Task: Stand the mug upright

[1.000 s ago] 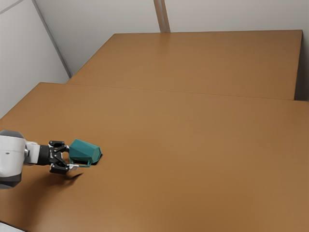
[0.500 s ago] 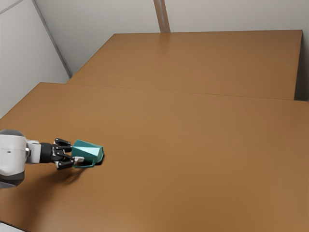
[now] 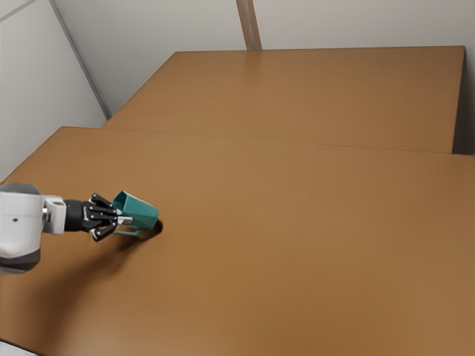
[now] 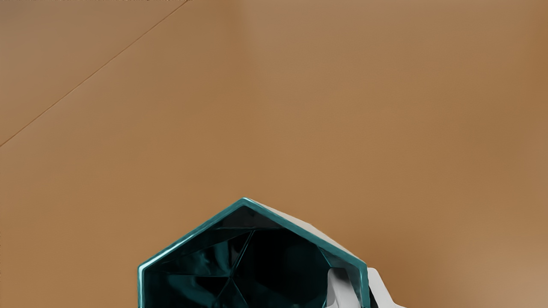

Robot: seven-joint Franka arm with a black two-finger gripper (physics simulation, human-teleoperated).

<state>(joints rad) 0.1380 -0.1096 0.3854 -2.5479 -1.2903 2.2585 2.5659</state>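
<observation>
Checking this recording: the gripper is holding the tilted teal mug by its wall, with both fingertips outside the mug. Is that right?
Not quite: the fingertips aren't both outside. The wrist view shows one fingertip inside the teal mug and the other outside, the wall between them. The gripper is indeed holding the tilted mug by its wall.

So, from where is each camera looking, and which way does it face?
Exterior view: at the arm's side, above the table, looking down over it; shows the arm and gripper.
Wrist view: on the arm's hand, facing past the fingertips into the mug and toward the table.
Shared: mug, table, fingertips.
</observation>
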